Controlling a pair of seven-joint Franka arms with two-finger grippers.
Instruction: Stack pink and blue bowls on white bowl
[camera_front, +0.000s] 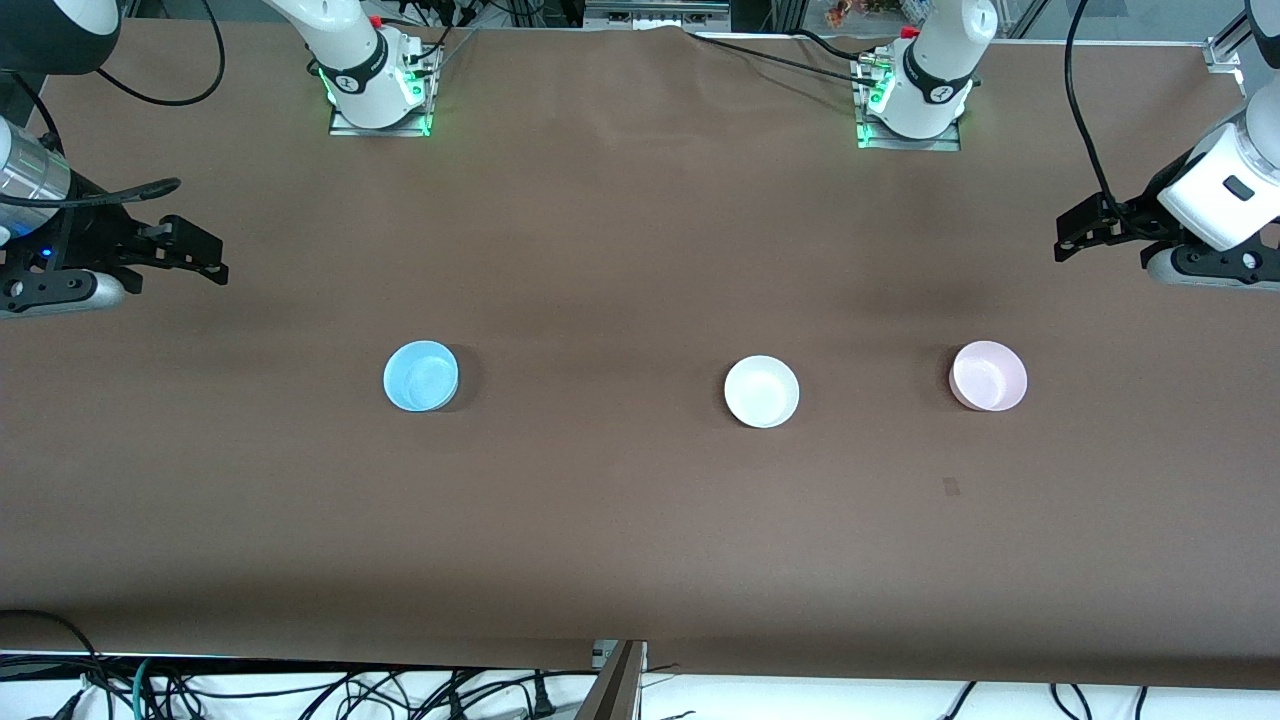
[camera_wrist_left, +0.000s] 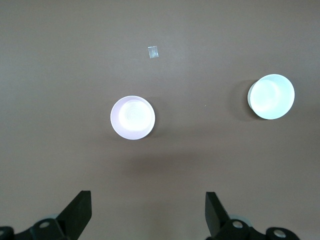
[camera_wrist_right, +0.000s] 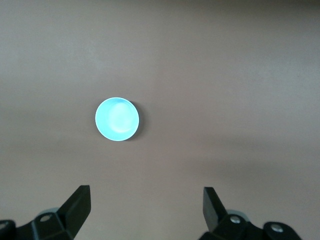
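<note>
So here's my setup: three bowls sit in a row on the brown table (camera_front: 640, 520), all apart. The blue bowl (camera_front: 421, 376) is toward my right arm's end, the white bowl (camera_front: 762, 391) sits between the other two, and the pink bowl (camera_front: 988, 375) is toward my left arm's end. Nothing's stacked yet. My left gripper (camera_front: 1068, 243) hangs in the air at its end of the table, fingers spread wide and empty. Same for my right gripper (camera_front: 212, 262) at the other end.
</note>
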